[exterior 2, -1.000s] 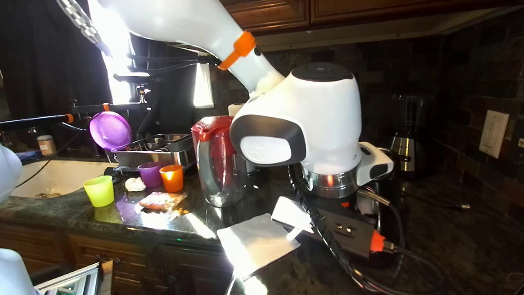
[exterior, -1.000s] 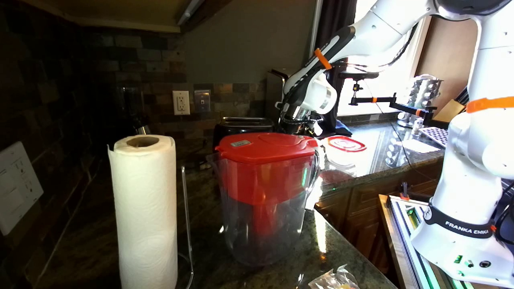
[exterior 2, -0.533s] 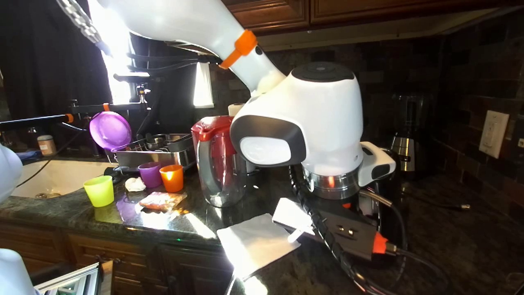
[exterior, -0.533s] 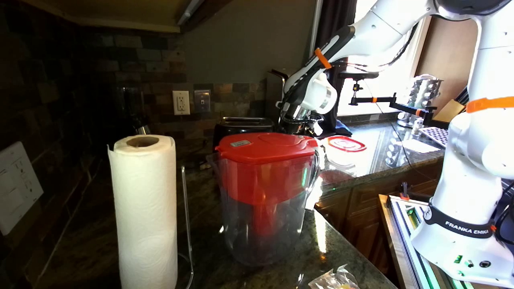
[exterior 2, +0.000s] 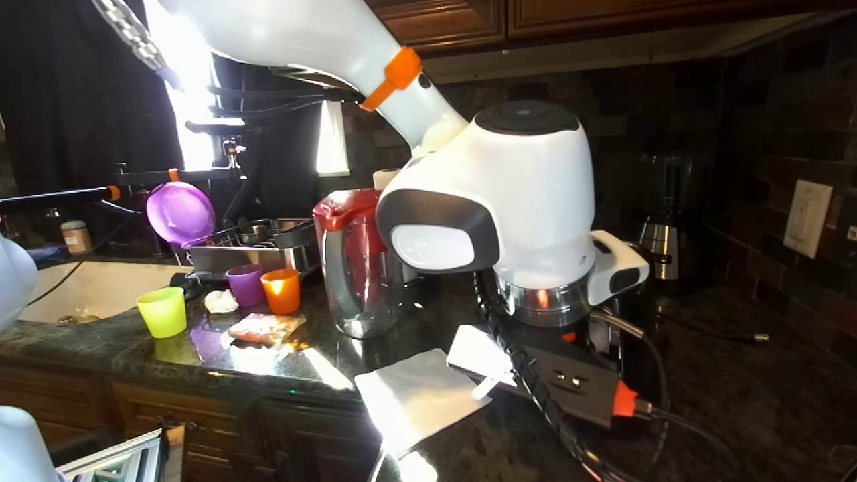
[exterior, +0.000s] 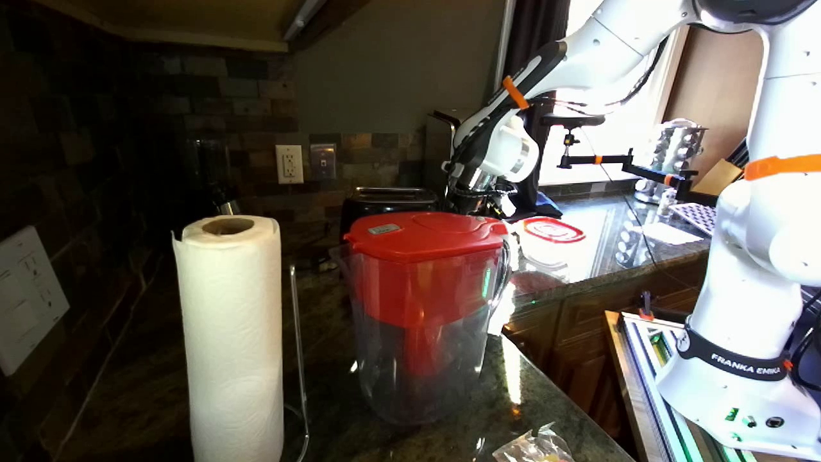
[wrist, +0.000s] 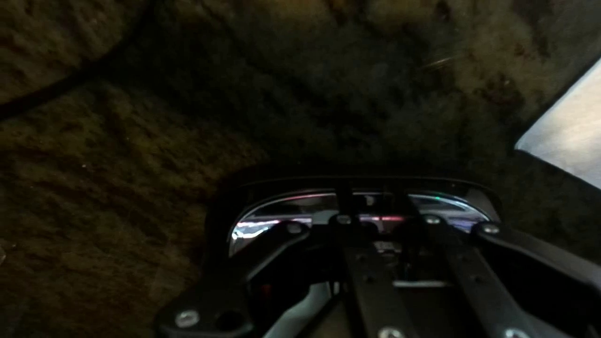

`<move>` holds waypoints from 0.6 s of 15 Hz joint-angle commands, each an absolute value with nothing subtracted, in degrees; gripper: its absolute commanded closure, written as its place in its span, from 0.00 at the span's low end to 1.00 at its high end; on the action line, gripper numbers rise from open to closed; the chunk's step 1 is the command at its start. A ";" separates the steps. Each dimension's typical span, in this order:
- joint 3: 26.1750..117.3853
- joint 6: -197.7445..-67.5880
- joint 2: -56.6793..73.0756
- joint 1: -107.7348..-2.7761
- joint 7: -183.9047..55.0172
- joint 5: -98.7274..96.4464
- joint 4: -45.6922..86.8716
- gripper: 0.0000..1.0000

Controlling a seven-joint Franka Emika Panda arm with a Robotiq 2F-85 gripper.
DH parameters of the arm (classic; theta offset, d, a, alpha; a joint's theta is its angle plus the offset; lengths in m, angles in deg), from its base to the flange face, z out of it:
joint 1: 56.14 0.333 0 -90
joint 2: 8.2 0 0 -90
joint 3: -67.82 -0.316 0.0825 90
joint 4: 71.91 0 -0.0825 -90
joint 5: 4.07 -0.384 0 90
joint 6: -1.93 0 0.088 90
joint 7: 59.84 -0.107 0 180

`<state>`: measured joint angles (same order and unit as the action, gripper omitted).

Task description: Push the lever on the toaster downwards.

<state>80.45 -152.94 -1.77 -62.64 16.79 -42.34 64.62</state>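
Wrist view: toaster lies below gripper, rounded edge crosswise; lever not visible. Jaws are slightly apart. Push likely straight down.

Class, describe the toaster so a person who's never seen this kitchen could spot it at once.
In an exterior view, find the clear pitcher with the red lid. Behind it, partly hidden, sits the toaster. Unlike the pitcher and the white paper towel roll, it is dark and boxy with a silvery-edged top.
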 commanded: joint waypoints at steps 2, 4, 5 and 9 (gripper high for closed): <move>79.92 -155.08 -2.83 -62.72 19.25 -45.26 65.06 0.81; 79.95 -155.18 -2.87 -62.70 19.40 -45.41 64.96 0.82; 79.95 -155.20 -2.89 -62.70 19.52 -45.50 64.94 0.83; 80.02 -155.10 -2.72 -62.79 19.36 -45.51 64.53 0.92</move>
<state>80.45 -153.17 -1.89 -62.78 17.93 -43.43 64.71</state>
